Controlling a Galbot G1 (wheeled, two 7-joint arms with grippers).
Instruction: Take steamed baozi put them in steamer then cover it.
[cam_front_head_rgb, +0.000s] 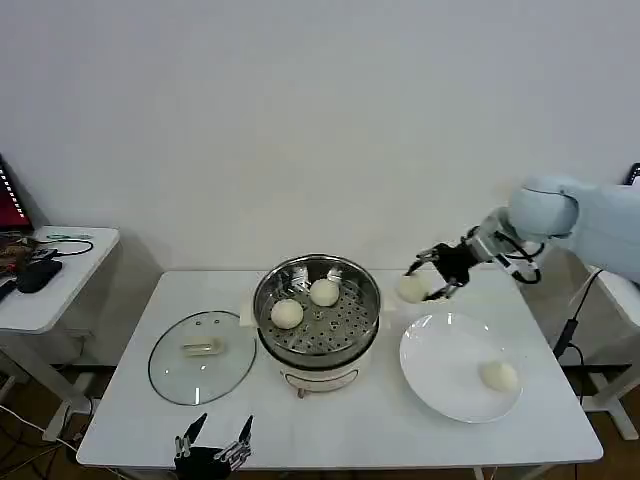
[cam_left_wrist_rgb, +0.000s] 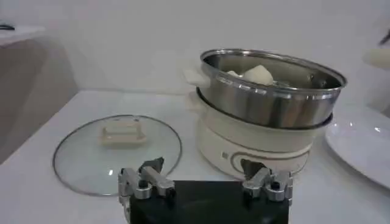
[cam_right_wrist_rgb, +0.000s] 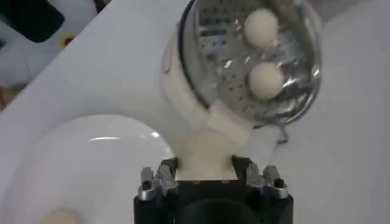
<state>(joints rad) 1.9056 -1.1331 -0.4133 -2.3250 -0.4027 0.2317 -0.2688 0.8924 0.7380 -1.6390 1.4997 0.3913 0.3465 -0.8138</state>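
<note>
On the bench (cam_front_head_rgb: 120, 440), going left to right, the cover (cam_front_head_rgb: 202, 356) lies flat near the left edge, handle up, just beside the steamer (cam_front_head_rgb: 317, 320). The left gripper (cam_front_head_rgb: 213, 447) waits well above the bench's near edge, in front of the cover, its fingers (cam_left_wrist_rgb: 146, 181) spread wide and holding nothing.

The steamer stands at the bench's middle on its cream base. Two baozi sit on its perforated bottom: one (cam_front_head_rgb: 287, 314) toward the near left, the other (cam_front_head_rgb: 324, 292) toward the far side, close together.

To the right, the right arm reaches in from the right side, bent at the elbow, forearm pointing leftward toward the steamer. The right gripper (cam_front_head_rgb: 432, 276) hangs in the air between the steamer's rim and the plate (cam_front_head_rgb: 440, 372), above the bench, its fingers (cam_right_wrist_rgb: 157, 183) closed on a third baozi (cam_front_head_rgb: 413, 288).

The plate lies flat right of the steamer. A fourth baozi (cam_front_head_rgb: 499, 376) rests on it, toward its right part.
</note>
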